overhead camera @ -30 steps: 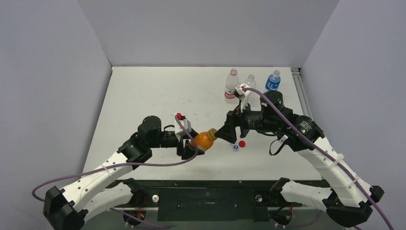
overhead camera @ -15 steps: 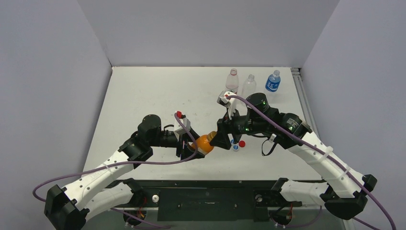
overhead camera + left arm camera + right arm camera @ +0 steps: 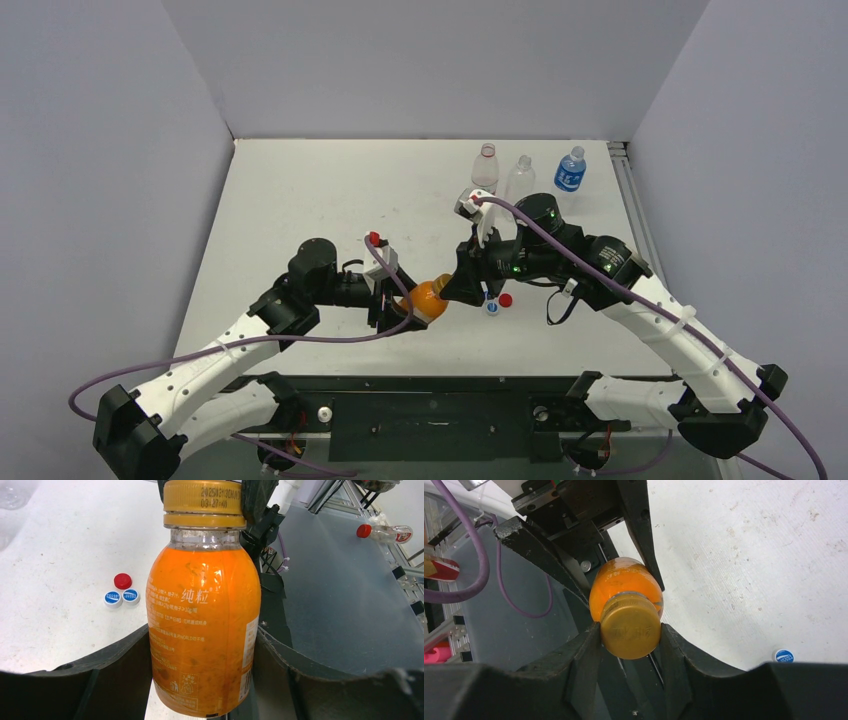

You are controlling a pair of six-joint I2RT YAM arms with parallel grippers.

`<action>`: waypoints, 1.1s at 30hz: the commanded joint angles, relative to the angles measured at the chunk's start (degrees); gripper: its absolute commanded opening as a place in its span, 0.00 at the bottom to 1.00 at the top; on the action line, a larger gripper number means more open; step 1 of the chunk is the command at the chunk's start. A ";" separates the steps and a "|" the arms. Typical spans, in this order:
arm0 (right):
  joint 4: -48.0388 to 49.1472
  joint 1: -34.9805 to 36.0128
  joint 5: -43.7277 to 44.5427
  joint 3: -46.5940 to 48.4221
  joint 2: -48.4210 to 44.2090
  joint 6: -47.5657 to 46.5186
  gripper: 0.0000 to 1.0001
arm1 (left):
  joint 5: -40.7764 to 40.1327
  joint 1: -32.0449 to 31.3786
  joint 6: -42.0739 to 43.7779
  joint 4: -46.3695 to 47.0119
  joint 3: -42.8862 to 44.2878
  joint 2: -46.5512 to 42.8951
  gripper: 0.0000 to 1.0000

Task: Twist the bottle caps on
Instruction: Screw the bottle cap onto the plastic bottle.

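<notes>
right gripper (image 3: 629, 642) pinched onto the orange-gold plastic screw cap (image 3: 630, 624), one finger on each side; cap sits on the neck of the clear plastic bottle of orange juice (image 3: 202, 610), ring visible just under it; left gripper (image 3: 202, 680) clamped around the bottle's lower body; in the top view the bottle lies roughly sideways between the two arms, cap end toward the right arm (can't tell whether it touches the surface); three loose caps on the white table (image 3: 300, 200) just beside the right gripper: red round plastic cap (image 3: 122, 580) and two blue-and-white round plastic caps (image 3: 112, 598) (image 3: 131, 596), the two touching; three upright clear plastic bottles (image 3: 521, 172) near the far edge
</notes>
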 commanded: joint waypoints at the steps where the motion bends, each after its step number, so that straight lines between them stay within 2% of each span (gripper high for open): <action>1: 3.59 0.44 0.27 1.08 -0.42 2.60 0.22 | -1.47 0.39 0.82 3.04 1.58 -0.14 0.00; 5: 5.05 0.37 1.54 -0.40 -0.02 6.67 0.11 | -12.08 -0.01 2.33 5.30 0.57 -1.85 0.00; 12: 8.54 -0.54 3.71 -3.43 1.12 18.04 0.01 | -31.85 -4.79 10.97 5.61 1.17 -4.64 0.00; 15: 8.85 -1.15 4.56 -3.13 2.01 21.73 0.00 | -40.51 -9.42 14.80 5.95 1.58 -4.69 0.00; 18: 9.18 -1.28 5.82 -2.88 2.84 25.97 0.00 | -52.55 -14.96 19.91 7.60 1.64 -4.11 0.00; 26: 10.31 -1.24 12.66 -4.44 4.35 35.00 0.00 | -75.91 -26.73 34.58 15.85 2.04 1.12 0.00; 30: 12.46 -1.15 15.16 -6.27 4.58 38.96 0.00 | -81.73 -29.64 39.62 20.38 1.90 4.18 0.00; 32: 13.17 -1.08 16.26 -6.59 4.62 40.15 0.00 | -81.78 -29.91 39.87 20.44 2.08 4.93 0.00; 33: 13.10 -1.15 16.76 -6.33 4.54 40.13 0.04 | -80.53 -29.88 39.02 19.59 2.30 4.91 0.00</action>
